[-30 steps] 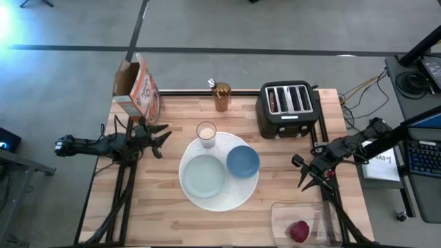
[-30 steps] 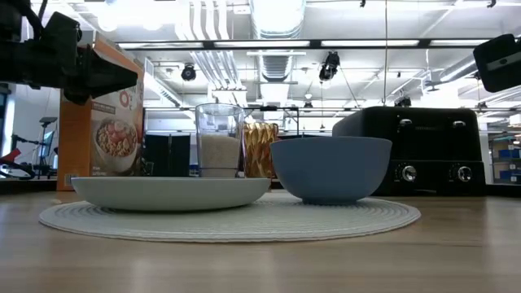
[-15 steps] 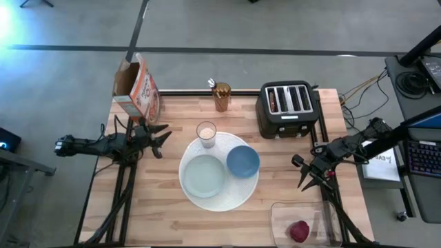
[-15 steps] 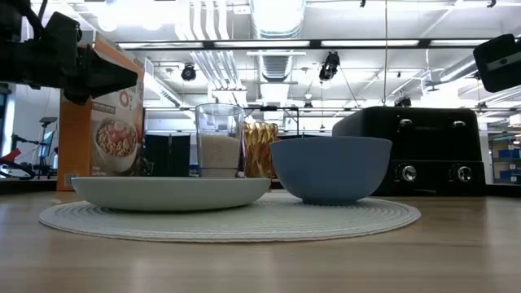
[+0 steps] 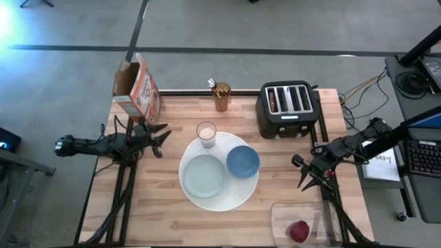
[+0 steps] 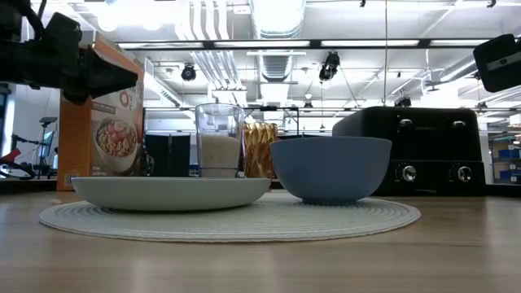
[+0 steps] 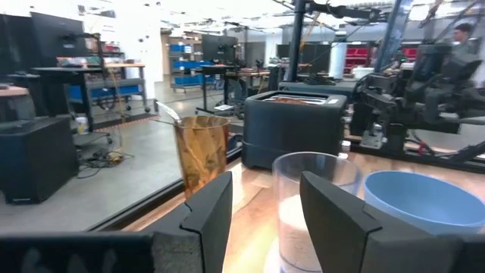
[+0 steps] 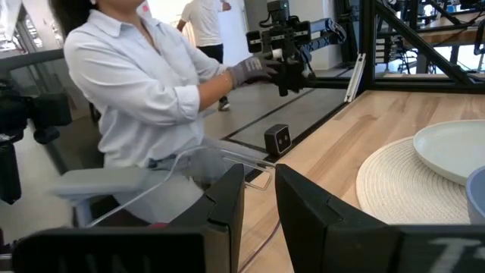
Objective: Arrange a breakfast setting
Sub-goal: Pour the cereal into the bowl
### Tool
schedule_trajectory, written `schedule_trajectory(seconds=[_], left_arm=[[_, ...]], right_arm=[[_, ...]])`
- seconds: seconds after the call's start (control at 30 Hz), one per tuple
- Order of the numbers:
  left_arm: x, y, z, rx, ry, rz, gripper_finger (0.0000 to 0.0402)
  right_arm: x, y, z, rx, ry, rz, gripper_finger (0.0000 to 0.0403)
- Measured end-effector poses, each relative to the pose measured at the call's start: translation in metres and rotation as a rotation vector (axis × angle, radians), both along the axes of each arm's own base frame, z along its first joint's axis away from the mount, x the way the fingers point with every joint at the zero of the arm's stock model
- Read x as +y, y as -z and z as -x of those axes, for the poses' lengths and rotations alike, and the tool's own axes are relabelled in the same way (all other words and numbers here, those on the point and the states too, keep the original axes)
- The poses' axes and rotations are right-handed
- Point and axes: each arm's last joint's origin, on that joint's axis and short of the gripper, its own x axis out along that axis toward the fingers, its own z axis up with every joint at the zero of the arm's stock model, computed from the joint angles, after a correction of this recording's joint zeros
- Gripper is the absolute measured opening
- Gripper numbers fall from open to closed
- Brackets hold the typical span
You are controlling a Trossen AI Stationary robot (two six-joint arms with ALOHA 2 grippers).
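Observation:
The large round white woven placemat lies at the table's middle. On it rest the pale green-white plate and the blue bowl. The glass stands at its far edge. Brown toast sticks up in the toaster's slots. The red fruit lies in a clear container at the near right. A metal spoon stands in an amber cup. My left gripper is open and empty left of the glass. My right gripper is open and empty right of the bowl.
The black toaster stands at the far right, the cereal box at the far left, and the amber cup between them. The clear container sits at the near right edge. A person shows beyond the table.

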Motion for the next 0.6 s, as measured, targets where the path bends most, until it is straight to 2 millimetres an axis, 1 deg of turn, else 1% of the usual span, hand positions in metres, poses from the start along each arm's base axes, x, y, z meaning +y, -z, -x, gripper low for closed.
schedule_trajectory(seconds=[0.33,0.6], left_arm=[[0.0002,-0.0006,0.0002,-0.011,-0.006,0.009,0.014],[0.0015,-0.001,0.001,-0.034,-0.056,0.04,0.014]], right_arm=[[0.0,0.0001,0.0,0.0,0.0,0.0,0.0068],[0.0,0.0,0.0,0.0,0.0,0.0,0.0068]])
